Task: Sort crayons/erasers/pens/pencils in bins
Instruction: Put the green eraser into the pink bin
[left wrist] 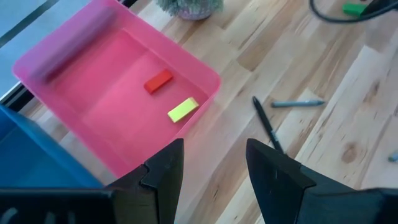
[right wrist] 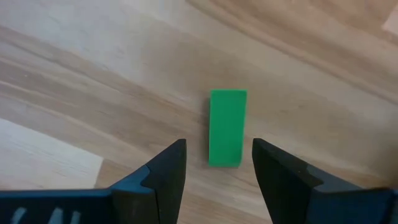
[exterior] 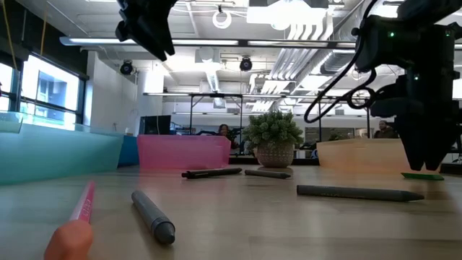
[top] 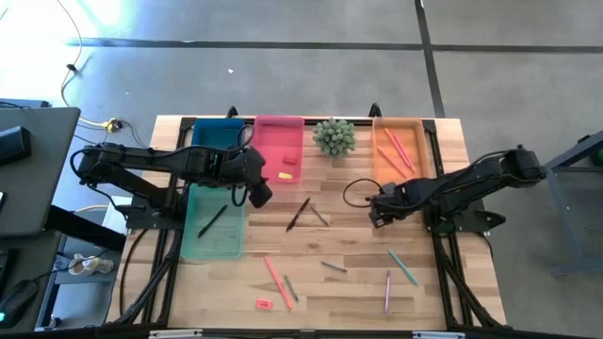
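My right gripper points straight down, open, just above a green eraser that lies flat on the table right of centre. Its fingers stand on either side of the eraser's near end without touching it; the low view shows the green eraser under the fingertips. My left gripper hangs open and empty above the table, by the near end of the pink bin. A red eraser and a yellow eraser lie in that bin. Pencils lie in the orange bin.
A blue bin stands at the far left, and a teal bin holding a dark pen is in front of it. A potted plant stands between the pink and orange bins. Dark pens, pencils and a red eraser lie loose.
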`<action>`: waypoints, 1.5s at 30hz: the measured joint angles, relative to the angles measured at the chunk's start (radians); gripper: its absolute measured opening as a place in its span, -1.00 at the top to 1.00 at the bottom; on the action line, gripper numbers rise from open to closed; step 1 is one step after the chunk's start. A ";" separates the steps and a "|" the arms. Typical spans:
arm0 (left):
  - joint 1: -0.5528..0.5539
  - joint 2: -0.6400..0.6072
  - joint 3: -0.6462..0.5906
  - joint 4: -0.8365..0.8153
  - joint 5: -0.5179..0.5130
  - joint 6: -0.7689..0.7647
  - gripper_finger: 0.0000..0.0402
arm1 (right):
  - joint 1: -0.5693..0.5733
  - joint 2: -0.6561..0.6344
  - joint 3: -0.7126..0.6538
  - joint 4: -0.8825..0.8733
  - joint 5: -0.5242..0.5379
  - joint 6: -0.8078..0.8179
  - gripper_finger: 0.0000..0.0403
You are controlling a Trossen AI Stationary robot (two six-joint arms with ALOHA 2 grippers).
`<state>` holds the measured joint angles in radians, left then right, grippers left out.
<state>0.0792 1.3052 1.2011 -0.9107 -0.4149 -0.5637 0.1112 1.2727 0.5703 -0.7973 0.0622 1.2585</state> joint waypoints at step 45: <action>0.263 0.000 0.000 -0.002 0.370 -0.027 0.20 | 0.000 0.109 0.223 0.264 0.020 -0.300 0.74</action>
<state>0.3418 1.3052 1.2011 -0.9128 -0.0447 -0.5907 0.1117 1.3819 0.7929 -0.5331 0.0821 0.9586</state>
